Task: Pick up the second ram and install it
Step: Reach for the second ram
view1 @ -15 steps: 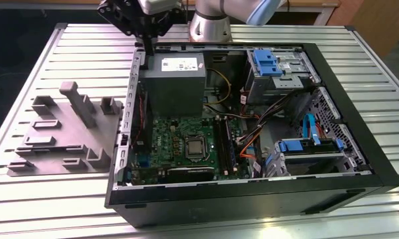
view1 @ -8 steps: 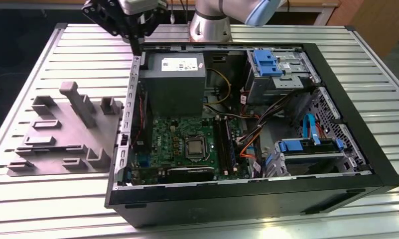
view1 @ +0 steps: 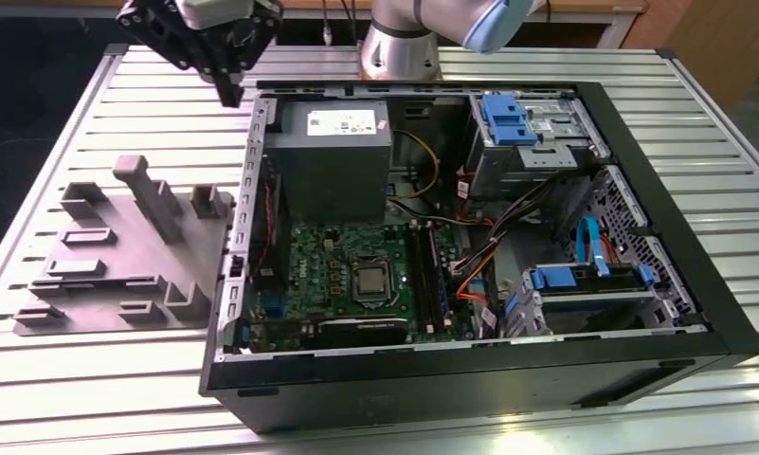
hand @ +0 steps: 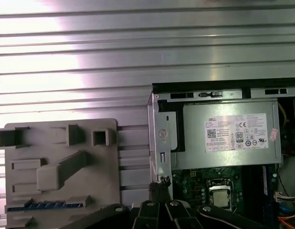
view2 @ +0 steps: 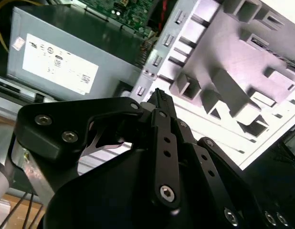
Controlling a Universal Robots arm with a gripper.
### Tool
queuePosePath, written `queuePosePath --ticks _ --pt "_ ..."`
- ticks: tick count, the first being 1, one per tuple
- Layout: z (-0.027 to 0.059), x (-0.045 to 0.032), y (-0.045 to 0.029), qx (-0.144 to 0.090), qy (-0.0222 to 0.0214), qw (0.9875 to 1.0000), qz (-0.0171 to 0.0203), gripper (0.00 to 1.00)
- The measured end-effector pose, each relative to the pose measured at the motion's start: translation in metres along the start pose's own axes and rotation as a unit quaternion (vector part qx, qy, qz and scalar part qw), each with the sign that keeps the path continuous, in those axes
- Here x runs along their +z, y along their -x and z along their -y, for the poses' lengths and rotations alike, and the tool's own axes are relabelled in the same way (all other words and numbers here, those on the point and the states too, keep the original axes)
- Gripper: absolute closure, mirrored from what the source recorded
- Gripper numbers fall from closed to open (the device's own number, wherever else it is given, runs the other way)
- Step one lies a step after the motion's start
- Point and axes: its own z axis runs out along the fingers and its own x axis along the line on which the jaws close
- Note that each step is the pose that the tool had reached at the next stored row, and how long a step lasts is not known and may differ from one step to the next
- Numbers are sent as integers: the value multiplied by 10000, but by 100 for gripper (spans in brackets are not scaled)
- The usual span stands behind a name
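The second ram [hand: 45,205], a long narrow blue circuit-board stick, is mostly sunk in a slot of the moulded grey plastic holder [hand: 57,157]. In the first wrist view just a thin blue strip of its edge shows, so chips and label cannot be made out. Its long axis runs parallel to the slats of the ribbed aluminium table [view1: 101,379], one end pointing at the side wall of the open black computer case [view1: 480,365] beside the holder. The memory slots on the green motherboard [view1: 341,256] are too dark to read. The black gripper [view1: 232,95] hangs above the table near its far edge, off the case corner by the grey power supply [view1: 334,152] and well apart from the ram. Its fingers are pressed together on nothing, and its linkage hides part of the holder in the second wrist view.
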Motion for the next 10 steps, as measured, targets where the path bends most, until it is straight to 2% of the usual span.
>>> queuePosePath --ticks 5,10 --pt "12 12 -148 0 1 10000 4 90" --pt "26 34 -234 0 1 10000 4 90"
